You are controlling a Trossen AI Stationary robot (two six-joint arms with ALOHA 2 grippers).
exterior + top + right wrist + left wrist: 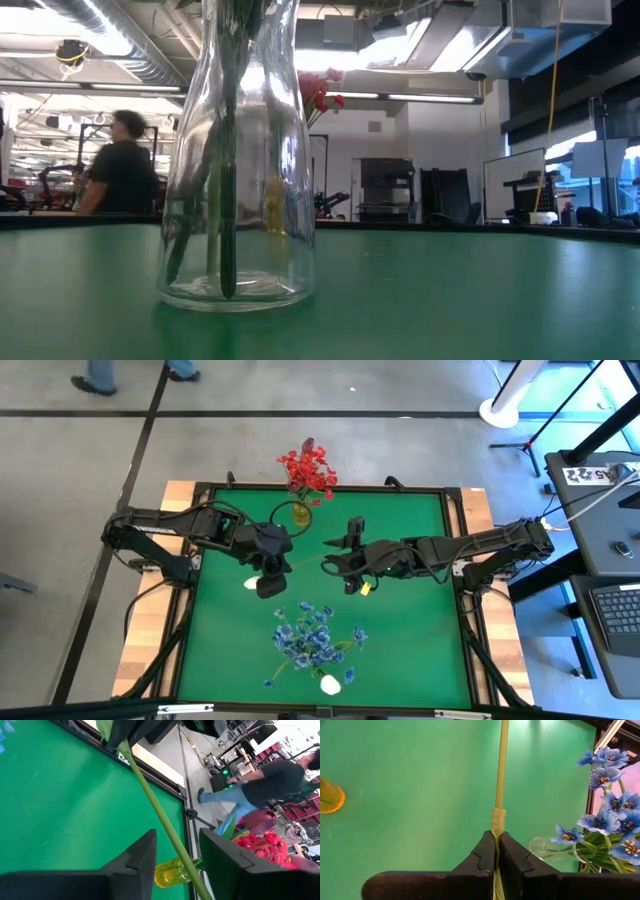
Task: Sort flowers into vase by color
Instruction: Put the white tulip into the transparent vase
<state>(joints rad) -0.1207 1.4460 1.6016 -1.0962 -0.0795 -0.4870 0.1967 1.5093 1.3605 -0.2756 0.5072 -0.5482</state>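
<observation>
green felt fills the table, red sprays up back, blue sprays in front. left gripper is clamped on the white tulip stem; right gripper straddles it, fingers part-open, not yet gripping. stem runs across mid-table, bloom toward the left. best to close squarely, and release only once that grip looks firm.

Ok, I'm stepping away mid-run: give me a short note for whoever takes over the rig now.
Left gripper: shut on a white tulip's stem, mid-table.
Right gripper: open around the same stem, not clamped.
Done: red flowers stand in the yellow vase at the far edge; blue flowers in the clear vase near the front, a white tulip beside them.
Left: place the held tulip.
</observation>
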